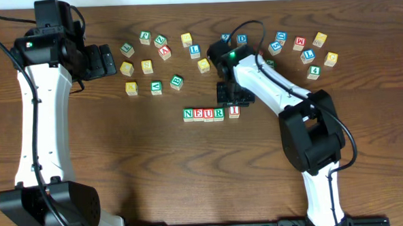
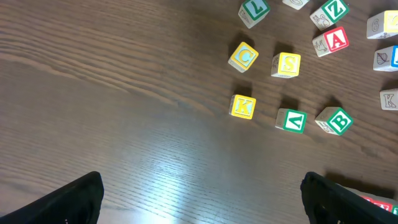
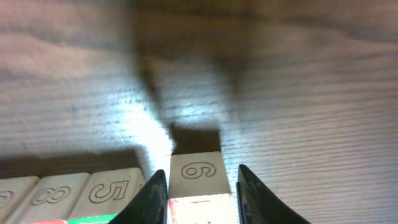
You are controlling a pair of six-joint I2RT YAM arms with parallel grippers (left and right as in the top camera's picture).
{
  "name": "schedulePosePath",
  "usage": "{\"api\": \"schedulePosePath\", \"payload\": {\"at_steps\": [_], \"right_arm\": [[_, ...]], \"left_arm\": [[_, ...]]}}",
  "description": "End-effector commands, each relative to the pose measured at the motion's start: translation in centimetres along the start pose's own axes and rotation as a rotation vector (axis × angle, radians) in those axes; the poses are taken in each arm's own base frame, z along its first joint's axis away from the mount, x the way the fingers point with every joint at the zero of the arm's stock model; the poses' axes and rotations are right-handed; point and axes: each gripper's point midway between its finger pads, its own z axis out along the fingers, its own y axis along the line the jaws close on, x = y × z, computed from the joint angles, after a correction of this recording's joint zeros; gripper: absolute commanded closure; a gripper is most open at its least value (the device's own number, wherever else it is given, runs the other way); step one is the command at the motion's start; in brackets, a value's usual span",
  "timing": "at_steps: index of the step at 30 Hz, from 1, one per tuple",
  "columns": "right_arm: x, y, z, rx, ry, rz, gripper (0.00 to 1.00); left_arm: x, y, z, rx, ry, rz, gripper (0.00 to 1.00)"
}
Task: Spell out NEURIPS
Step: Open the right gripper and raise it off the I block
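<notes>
Cubes N (image 1: 188,114), E (image 1: 199,114), U (image 1: 209,113) and R (image 1: 218,113) stand in a row at mid-table. The red I cube (image 1: 234,111) sits just right of R with a small gap. My right gripper (image 1: 232,98) straddles the I cube (image 3: 194,171), whose side shows a 6. Its jaws are slightly open: the left finger is against the cube and the right finger stands off it. A yellow S cube (image 1: 147,65) (image 2: 286,64) lies among the loose cubes at the back left. My left gripper (image 1: 104,61) (image 2: 202,205) hovers wide open over bare wood, holding nothing.
Loose letter cubes lie in two clusters, back left (image 1: 156,87) and back right (image 1: 308,54). In the left wrist view K (image 2: 242,106), C (image 2: 244,56) and B (image 2: 337,121) lie beyond the fingers. The row's neighbouring cube shows a 5 (image 3: 115,186).
</notes>
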Motion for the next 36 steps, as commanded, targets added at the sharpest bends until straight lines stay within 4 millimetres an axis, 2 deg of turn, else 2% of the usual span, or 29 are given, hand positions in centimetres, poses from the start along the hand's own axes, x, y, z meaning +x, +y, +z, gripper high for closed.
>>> {"api": "schedulePosePath", "payload": {"at_steps": [1, 7, 10, 13, 20, 29, 32, 36], "right_arm": [[-1.7, -0.5, -3.8, -0.050, -0.087, 0.019, 0.67], [-1.8, -1.8, -6.0, -0.076, -0.099, 0.006, 0.61], [-0.5, -1.8, -5.9, -0.084, -0.042, -0.010, 0.60], [0.8, -1.9, -5.6, -0.082, 0.013, -0.018, 0.65], [2.6, -1.8, -3.7, -0.053, 0.061, -0.045, 0.70], [0.8, -2.3, -1.5, -0.016, -0.042, -0.040, 0.75], [-0.8, -1.7, -1.3, -0.041, -0.108, -0.033, 0.75], [-1.4, -1.3, -0.7, -0.059, -0.141, -0.033, 0.75]], "left_arm": [[-0.3, 0.4, -0.7, -0.011, -0.018, 0.009, 0.00], [-0.3, 0.4, -0.7, -0.011, -0.018, 0.009, 0.00], [-0.3, 0.4, -0.7, -0.011, -0.018, 0.009, 0.00], [-0.3, 0.4, -0.7, -0.011, -0.018, 0.009, 0.00], [-0.3, 0.4, -0.7, -0.011, -0.018, 0.009, 0.00], [-0.3, 0.4, -0.7, -0.011, -0.018, 0.009, 0.00], [-0.3, 0.4, -0.7, -0.011, -0.018, 0.009, 0.00], [-0.3, 0.4, -0.7, -0.011, -0.018, 0.009, 0.00]]}}
